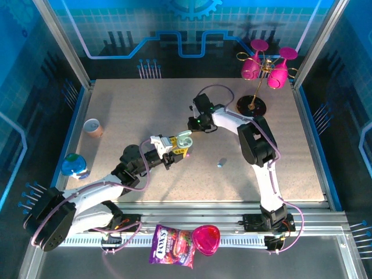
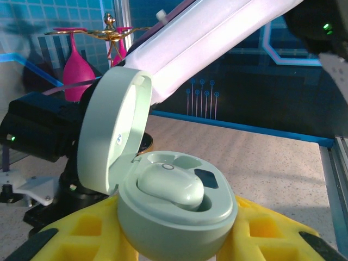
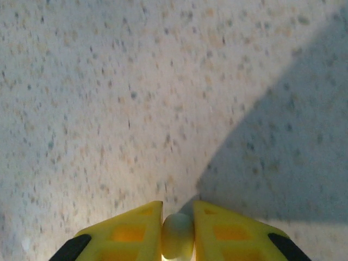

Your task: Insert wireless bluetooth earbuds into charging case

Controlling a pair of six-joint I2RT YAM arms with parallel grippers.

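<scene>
Left wrist view has the left gripper [image 2: 173,239] clamped on the open mint charging case [image 2: 179,215] (one earbud [image 2: 171,186] already seated), while the right gripper [image 3: 178,231] pinches a second earbud [image 3: 177,239] over the table [image 3: 136,109].

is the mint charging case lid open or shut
Open. In the left wrist view the lid stands swung up off the charging case, and one earbud sits in the exposed base.

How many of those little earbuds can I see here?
2 earbuds: one seated in the open case, one pinched in the right gripper. Others may be hidden.
</scene>
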